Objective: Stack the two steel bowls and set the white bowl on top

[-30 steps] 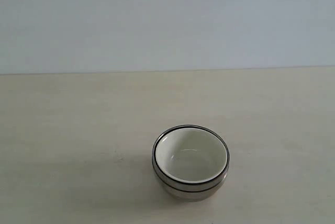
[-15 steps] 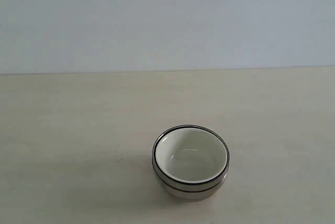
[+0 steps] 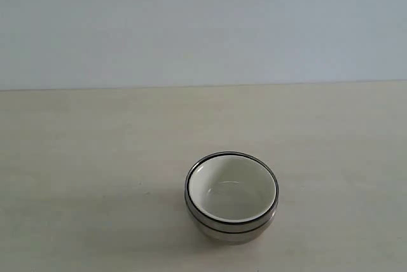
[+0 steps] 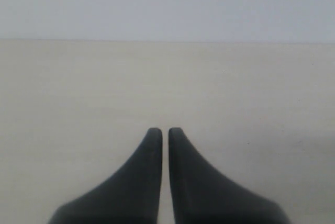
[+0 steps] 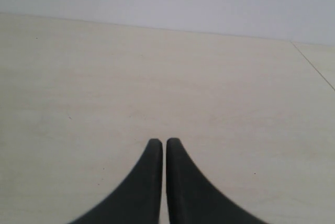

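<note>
In the exterior view the white bowl (image 3: pixel 230 189) sits nested inside the two steel bowls (image 3: pixel 232 229), which are stacked one in the other near the table's front middle. Only the steel rims and a band of outer wall show around it. No arm appears in that view. My left gripper (image 4: pixel 165 130) is shut, black fingers nearly touching, with nothing between them and only bare table ahead. My right gripper (image 5: pixel 164 141) is likewise shut and empty over bare table. Neither wrist view shows the bowls.
The pale wooden table (image 3: pixel 95 157) runs back to a plain grey-blue wall (image 3: pixel 203 24). A thin seam or table edge (image 5: pixel 313 66) shows in the right wrist view.
</note>
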